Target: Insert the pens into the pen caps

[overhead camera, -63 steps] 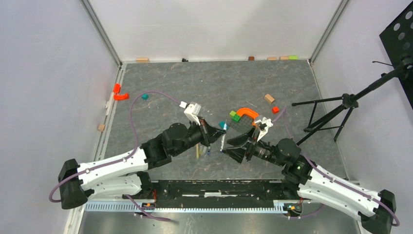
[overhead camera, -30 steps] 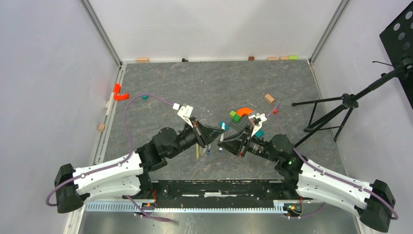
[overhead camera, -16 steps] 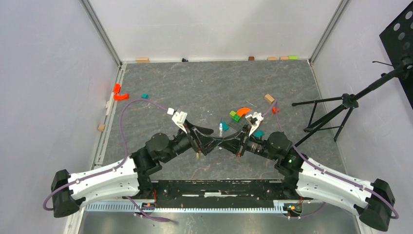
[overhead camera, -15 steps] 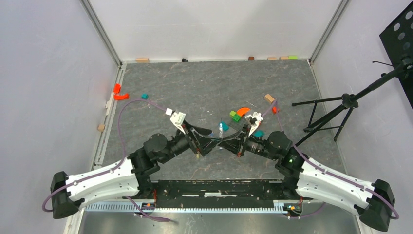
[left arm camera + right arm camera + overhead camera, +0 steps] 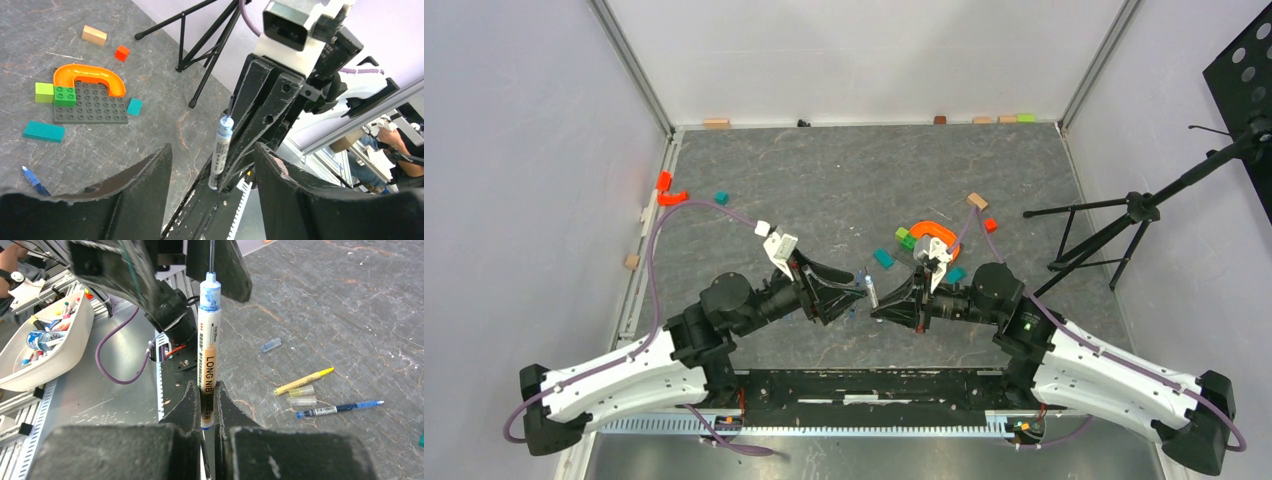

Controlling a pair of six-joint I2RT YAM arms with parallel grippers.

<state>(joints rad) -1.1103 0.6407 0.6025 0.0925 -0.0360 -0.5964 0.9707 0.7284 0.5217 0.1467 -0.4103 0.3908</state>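
Risk, as I judge it: the left gripper (image 5: 852,290), if it closes off-line around the white pen (image 5: 206,355), could bend the thin nib or tilt the barrel in the right gripper (image 5: 205,395); left jaws stand apart, holding nothing; right jaws are clamped on the pen's lower barrel, upright mid-frame; pen caps (image 5: 301,391) lie on the desk (image 5: 350,300), lower right.

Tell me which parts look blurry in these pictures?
Right wrist view: the pen is sharp, its lettering readable, while the left gripper behind it is smeared. Left wrist view: that gripper's own fingers at the bottom are dark and soft. Top view: even light, no glare, faint shadows.
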